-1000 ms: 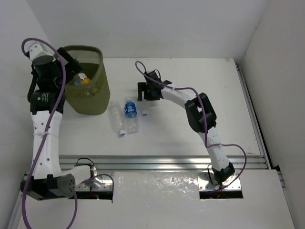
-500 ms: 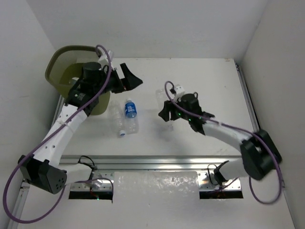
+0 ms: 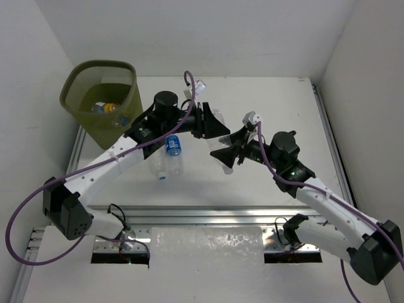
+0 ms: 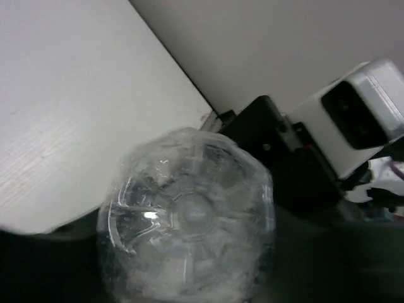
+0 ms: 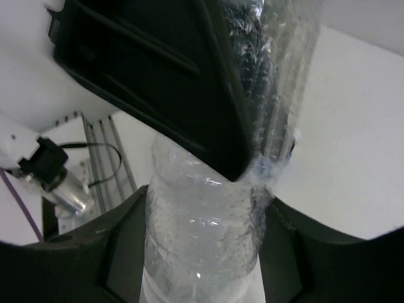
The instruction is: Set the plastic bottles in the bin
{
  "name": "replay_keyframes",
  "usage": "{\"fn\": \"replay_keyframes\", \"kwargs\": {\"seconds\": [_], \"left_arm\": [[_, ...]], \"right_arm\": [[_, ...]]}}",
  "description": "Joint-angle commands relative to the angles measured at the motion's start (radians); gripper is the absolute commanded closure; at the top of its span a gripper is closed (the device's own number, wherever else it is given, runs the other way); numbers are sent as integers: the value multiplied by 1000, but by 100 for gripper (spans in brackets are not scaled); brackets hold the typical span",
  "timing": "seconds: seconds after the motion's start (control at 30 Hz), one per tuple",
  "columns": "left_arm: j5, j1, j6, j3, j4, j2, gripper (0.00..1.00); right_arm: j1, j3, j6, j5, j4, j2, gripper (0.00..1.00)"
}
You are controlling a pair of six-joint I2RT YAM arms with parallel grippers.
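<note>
1. Gripping a clear bottle [image 5: 202, 233] with the right fingers [image 5: 126, 252], one on each side and both touching it.
2. Holding that bottle over the middle of the desk [image 3: 284, 107], between the two arms.
3. Left fingers [image 5: 164, 82] right up against the clear bottle too. Closed on it.
4. In the left wrist view, just the round bottom of the bottle, very close.
5. Lying side by side on the desk near the bin [image 3: 79, 113]: a blue-label bottle [image 3: 172, 144] and a second clear bottle [image 3: 156, 161].
6. Green bin standing at the far left corner, with a few small bottles [image 3: 108, 108] inside, one orange.
</note>
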Motion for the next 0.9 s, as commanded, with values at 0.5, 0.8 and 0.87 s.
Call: {"fn": "replay_keyframes", "kwargs": {"seconds": [0.5,0.8,0.87], "left_arm": [[-1063,677,216,951,-798,183,84],[-921,813,228,935,-775,334,0],[-907,811,228,889,-751,312,0]], "right_arm": [[-3,92,102,400,-353,84,1],[142,483,184,416,-406,612,1],[153,574,215,413,-445,755,1]]}}
